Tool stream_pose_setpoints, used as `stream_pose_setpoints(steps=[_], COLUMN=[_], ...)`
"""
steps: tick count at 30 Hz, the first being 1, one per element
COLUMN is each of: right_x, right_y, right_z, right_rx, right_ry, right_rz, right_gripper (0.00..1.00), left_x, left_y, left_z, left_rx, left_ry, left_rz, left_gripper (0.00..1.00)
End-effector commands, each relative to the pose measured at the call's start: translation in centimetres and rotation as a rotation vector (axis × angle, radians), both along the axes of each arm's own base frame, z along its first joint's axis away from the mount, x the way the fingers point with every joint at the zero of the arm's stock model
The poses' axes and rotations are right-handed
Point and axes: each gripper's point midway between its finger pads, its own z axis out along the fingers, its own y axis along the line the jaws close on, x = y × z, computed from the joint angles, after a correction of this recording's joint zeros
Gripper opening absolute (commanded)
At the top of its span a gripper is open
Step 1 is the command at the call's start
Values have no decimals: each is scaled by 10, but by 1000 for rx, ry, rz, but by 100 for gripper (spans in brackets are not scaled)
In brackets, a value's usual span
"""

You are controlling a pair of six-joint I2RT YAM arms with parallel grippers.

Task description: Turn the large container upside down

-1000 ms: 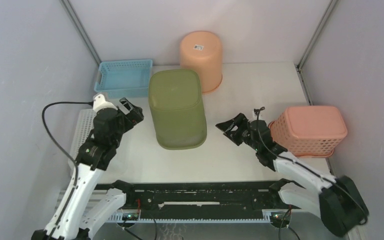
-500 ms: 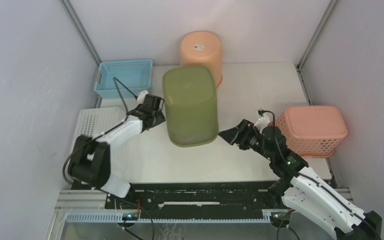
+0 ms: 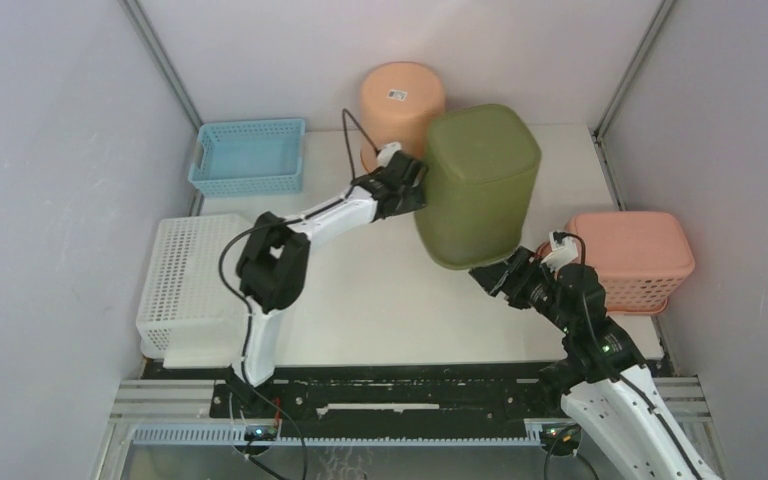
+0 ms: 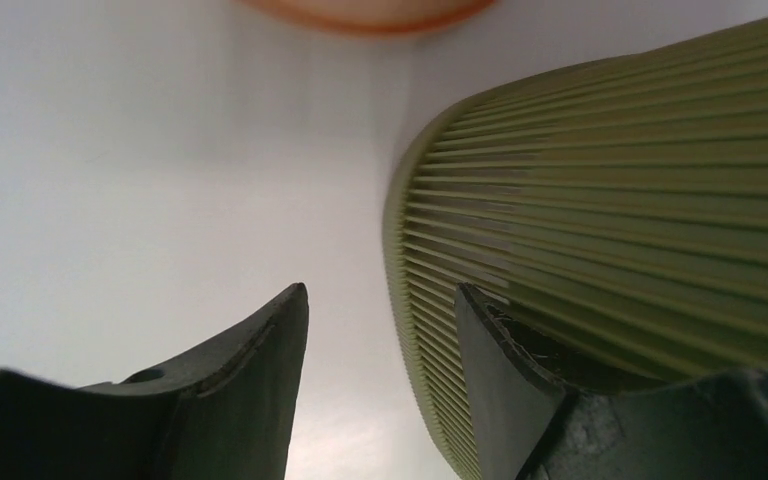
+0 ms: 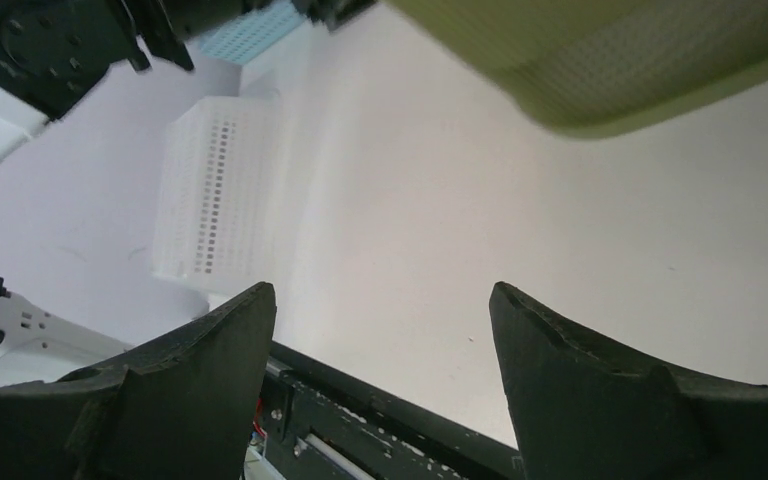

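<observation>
The large olive-green container [image 3: 478, 180] is right of the table's centre, tilted, its near end raised over the right gripper. In the left wrist view its ribbed side [image 4: 620, 200] fills the right half. My left gripper [image 3: 412, 186] is stretched far across and rests against the container's left side. Its jaws [image 4: 380, 310] stand apart, the right finger [image 4: 490, 350] against the ribbed wall, and only the container's curved edge shows in the gap. My right gripper [image 3: 492, 276] is open and empty just under the container's near edge, which shows in the right wrist view [image 5: 610, 70].
An upturned orange bucket [image 3: 400, 98] stands at the back, touching or just behind the container. A blue basket [image 3: 250, 155] is at the back left, a white basket [image 3: 188, 285] at the left edge, and a pink basket [image 3: 628, 260] at the right, next to my right arm.
The container has moved from left of centre to the right and back, and its near end has lifted. My left arm reached across with it. My right gripper drew back toward the near right.
</observation>
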Motion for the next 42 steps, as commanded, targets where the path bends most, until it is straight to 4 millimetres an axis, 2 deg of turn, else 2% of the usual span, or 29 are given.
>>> stream_pose_setpoints(steps=[1,2,5,6,8,10,11,12,16,20,22,27,32,39,42], right_x=[-6,-5,-3,-1,5,16,25,33,73,123,143,193,237,296,312], right_y=[-5,-6,-5,-4,-5,-5,-6,-6,1,5,5,-11,-45,-94,-113], right_z=[-4,-6,-14,-16,-24,-32,-41,-45,-54,-53,-60,-69,-67,-72,-80], right_rx=[-22,-22,-17,-17,-22,-29,-40,-42,-36,-45,-33,-29,-45,1,28], right_ry=[9,15,28,33,51,59,80,88,91,91,112,124,129,173,206], right_rz=[33,27,29,30,17,-10,-36,-53,-106,-182,-232,-418,-580,-692,-703], right_gripper=[87,87,87,87,87,87,87,87,85,84,85,86,88,88,88], left_x=[32,41,62,63,58,45,40,30,0,-8,-8,7,22,56,76], left_y=[-72,-86,-106,-108,-99,-79,-70,-57,6,64,89,160,210,245,253], left_z=[47,58,76,82,90,95,108,107,129,140,144,134,122,115,119], left_rx=[-148,-179,-225,-238,-227,-209,-229,-222,-216,-148,-109,-59,17,92,110], left_ry=[-64,-78,-106,-113,-125,-141,-182,-190,-237,-253,-266,-235,-206,-179,-180], left_rz=[-61,-70,-90,-103,-106,-98,-95,-85,-27,40,65,206,312,378,376], left_gripper=[61,61,64,65,67,68,70,71,75,80,85,93,96,97,97])
